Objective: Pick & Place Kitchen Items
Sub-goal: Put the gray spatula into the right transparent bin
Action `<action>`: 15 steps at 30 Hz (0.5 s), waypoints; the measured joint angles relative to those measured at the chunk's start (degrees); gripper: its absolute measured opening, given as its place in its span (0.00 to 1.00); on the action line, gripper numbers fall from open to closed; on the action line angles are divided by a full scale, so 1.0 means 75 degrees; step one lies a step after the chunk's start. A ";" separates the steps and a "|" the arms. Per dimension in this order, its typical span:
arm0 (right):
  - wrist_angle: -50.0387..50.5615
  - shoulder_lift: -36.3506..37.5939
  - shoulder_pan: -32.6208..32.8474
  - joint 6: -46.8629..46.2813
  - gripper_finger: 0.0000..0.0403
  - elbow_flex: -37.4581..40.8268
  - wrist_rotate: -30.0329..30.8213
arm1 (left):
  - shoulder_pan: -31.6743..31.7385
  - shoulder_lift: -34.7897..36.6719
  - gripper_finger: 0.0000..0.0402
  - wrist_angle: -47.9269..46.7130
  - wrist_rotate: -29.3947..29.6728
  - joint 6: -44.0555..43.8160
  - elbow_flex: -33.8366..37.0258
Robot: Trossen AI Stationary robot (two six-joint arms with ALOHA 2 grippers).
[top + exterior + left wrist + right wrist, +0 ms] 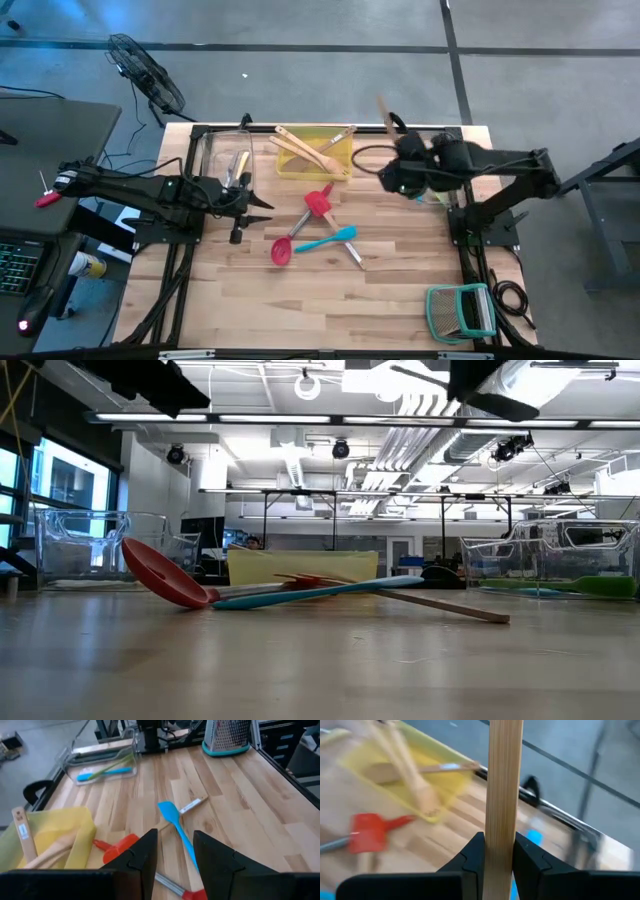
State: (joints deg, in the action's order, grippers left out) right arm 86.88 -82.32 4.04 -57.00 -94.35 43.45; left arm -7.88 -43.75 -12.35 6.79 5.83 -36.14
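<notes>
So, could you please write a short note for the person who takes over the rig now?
Right gripper: jaws shut on a wooden utensil, lifted near the yellow tray.
Left gripper: jaws open, empty, above the table's left side.
Done: wooden spoons lie in the tray; some items are in the clear bins.
Left: red ladle, red spatula, blue spatula remain on the table.
</notes>
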 joint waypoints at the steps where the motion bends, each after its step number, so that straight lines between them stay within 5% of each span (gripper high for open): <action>1: 0.0219 0.0000 -0.0159 -0.0078 0.15 0.0000 -0.0029 | 0.0000 -0.0001 0.30 0.0037 0.0001 0.0056 0.0000; 15: 0.0418 0.0021 -0.3135 0.0743 0.15 0.1182 -0.1280 | 0.0000 -0.0144 0.30 0.0118 -0.0020 0.0447 0.0006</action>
State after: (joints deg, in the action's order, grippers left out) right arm 90.01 -82.16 -19.48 -51.43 -85.48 33.85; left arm -7.88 -44.82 -11.46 6.63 9.18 -36.10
